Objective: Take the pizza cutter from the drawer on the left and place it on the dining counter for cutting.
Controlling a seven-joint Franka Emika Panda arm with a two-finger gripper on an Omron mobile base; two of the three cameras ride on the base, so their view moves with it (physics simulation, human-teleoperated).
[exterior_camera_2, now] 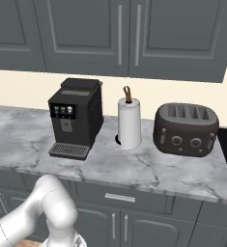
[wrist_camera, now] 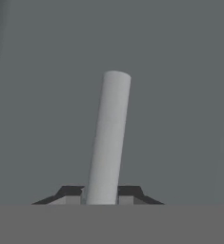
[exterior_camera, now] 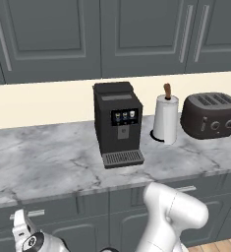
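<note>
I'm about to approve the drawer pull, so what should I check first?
1. Jaws shut on the handle: ok.
2. Handle centred between the fingertips: ok.
3. Drawer front free of anything but the handle: ok in the hand view.
4. Room behind the arm for the pull: cannot tell.
5. Pizza cutter inside the drawer: cannot tell.
</note>
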